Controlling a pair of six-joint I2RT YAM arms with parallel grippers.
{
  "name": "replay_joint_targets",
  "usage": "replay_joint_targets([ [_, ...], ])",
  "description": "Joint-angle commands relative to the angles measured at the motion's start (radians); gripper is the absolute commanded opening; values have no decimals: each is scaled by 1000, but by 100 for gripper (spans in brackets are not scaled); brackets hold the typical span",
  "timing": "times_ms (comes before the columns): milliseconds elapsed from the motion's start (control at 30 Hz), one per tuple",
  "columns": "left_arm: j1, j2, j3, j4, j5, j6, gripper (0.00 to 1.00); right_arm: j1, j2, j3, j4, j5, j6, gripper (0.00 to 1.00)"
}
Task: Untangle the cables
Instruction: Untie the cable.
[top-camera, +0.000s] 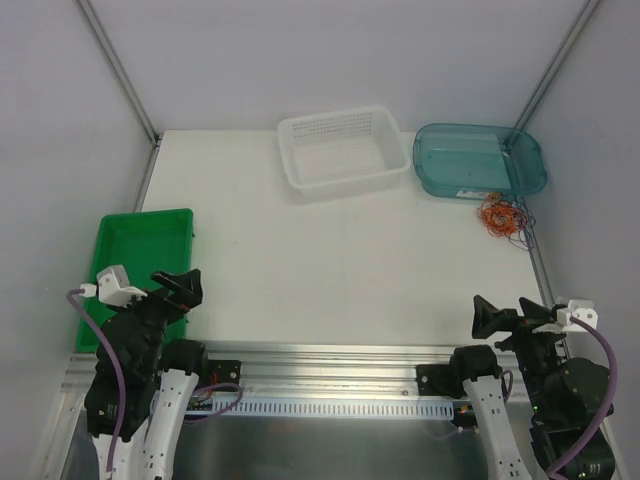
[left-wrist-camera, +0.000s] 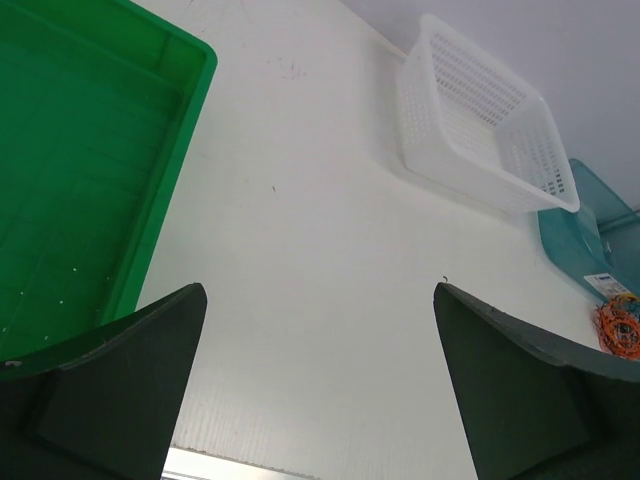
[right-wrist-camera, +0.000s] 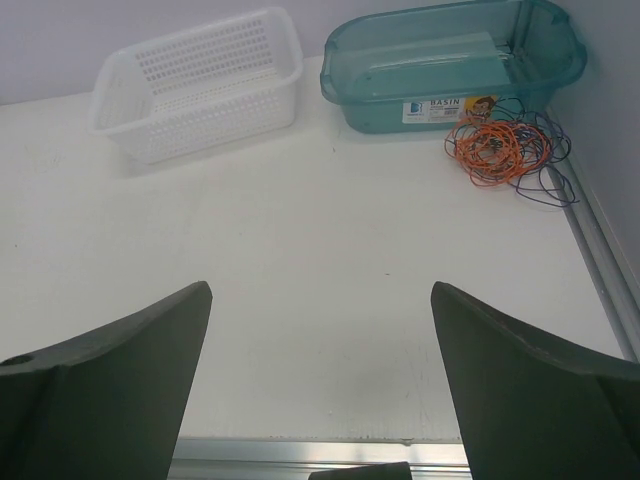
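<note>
The cables (top-camera: 502, 215) lie as a small tangle of thin orange, red and dark wires at the table's far right, just in front of the teal basin. The right wrist view shows the cables (right-wrist-camera: 503, 147) with dark loops trailing toward the right edge. In the left wrist view only a bit of the cables (left-wrist-camera: 619, 330) peeks in at the right border. My left gripper (top-camera: 176, 286) hangs open over the near left, beside the green tray, with nothing between its fingers. My right gripper (top-camera: 512, 315) is open and empty at the near right, far from the tangle.
A green tray (top-camera: 112, 262) sits at the near left. A white mesh basket (top-camera: 292, 160) stands at the back centre, a teal basin (top-camera: 425, 165) at the back right. A metal rail (top-camera: 330, 352) runs along the table's near edge. Enclosure walls and posts close in the sides.
</note>
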Motion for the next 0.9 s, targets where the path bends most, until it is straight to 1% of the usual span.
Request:
replay_joint_targets([
  [0,10,-165,-17,23,27,-37,99,-6,-50,16,42,-19,9,97],
  [67,10,-158,-29,26,32,-50,99,-4,-18,14,41,-71,6,97],
  [100,10,-152,-46,24,36,-56,99,-4,-5,13,41,-122,0,97],
  [133,10,-144,-55,26,39,-76,99,-6,24,11,42,-210,-19,97],
  [167,10,-135,-64,24,42,-88,99,-6,42,8,42,-251,-23,97],
  [233,10,-84,-84,26,64,-117,99,-6,108,-1,42,-307,-14,97],
  [300,10,-14,-96,35,81,-131,99,-6,172,-7,41,-315,-2,97],
  [400,10,109,-118,67,136,-136,99,-6,258,-16,53,-266,49,97],
  [433,8,140,-121,79,183,-134,99,-6,283,-29,68,-265,53,97],
  [467,8,199,-125,110,193,-131,99,-7,309,-35,96,-253,88,97],
  [500,10,232,-126,119,234,-120,99,-6,332,-36,104,-204,105,97],
  [533,10,264,-124,130,269,-113,99,-6,402,-36,102,-164,157,97],
  [567,10,329,-110,141,288,-99,99,-6,438,-29,95,-119,220,97],
  [600,10,360,-101,153,300,-62,99,-6,484,-24,94,-46,236,97],
  [667,10,431,-70,165,320,-21,99,-6,599,-16,129,-21,242,97],
  [733,10,462,-57,193,332,51,99,-9,665,-15,169,31,248,97],
  [767,8,479,-52,205,340,73,99,-10,732,-19,232,50,250,97],
  [800,10,483,-53,219,346,116,99,-18,762,-32,264,89,260,97],
  [867,10,483,-84,271,352,137,99,-56,859,-38,353,114,283,97],
])
